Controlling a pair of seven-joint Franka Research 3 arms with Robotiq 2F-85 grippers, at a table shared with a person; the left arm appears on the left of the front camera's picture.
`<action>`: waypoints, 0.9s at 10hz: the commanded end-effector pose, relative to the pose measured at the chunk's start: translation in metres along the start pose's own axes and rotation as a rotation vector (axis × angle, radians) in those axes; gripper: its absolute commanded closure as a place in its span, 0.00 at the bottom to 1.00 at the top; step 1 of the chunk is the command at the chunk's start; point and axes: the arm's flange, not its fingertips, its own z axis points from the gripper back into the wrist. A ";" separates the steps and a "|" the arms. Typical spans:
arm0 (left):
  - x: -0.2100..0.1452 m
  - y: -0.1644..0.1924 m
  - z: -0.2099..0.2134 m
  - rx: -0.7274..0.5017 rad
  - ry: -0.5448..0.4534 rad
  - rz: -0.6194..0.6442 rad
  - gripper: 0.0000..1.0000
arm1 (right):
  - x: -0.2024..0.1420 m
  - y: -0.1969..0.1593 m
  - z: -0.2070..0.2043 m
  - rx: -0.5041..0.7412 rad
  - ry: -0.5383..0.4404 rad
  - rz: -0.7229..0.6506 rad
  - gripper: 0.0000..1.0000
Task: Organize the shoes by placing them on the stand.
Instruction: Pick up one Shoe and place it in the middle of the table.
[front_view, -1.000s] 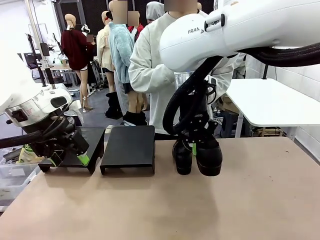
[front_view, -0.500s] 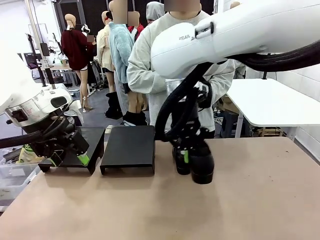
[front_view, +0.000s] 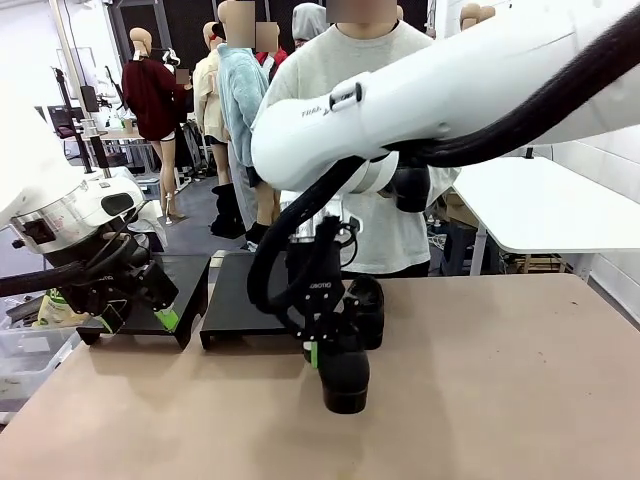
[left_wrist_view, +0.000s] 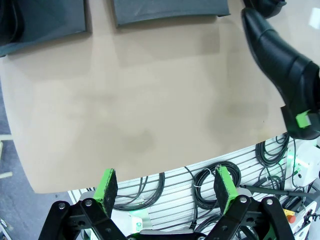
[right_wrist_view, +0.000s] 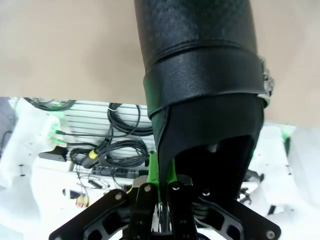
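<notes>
Near the surface's (front_view: 500, 390) middle, just before the stand (front_view: 255, 290), the right tool (front_view: 316, 352) is clamped on a black shoe (front_view: 346, 382); the left tool (left_wrist_view: 165, 181) gapes apart at the left edge.

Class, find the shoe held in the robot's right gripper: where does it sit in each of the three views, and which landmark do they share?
Front view: the held shoe hangs low, near the centre.
Left wrist view: upper right, slanting down toward the right edge.
Right wrist view: centre, large, from the top edge down.
Shared landmark: the tan table under it.
</notes>
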 end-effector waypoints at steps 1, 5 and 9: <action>0.000 0.004 0.001 0.010 0.004 -0.015 0.00 | 0.016 0.012 -0.011 0.069 0.028 -0.065 1.00; 0.000 0.004 0.001 0.010 0.004 -0.015 0.00 | 0.027 0.043 -0.030 0.043 -0.027 -0.142 1.00; 0.000 0.004 0.001 0.010 0.004 -0.015 0.00 | 0.049 0.057 -0.051 0.039 0.045 -0.127 0.80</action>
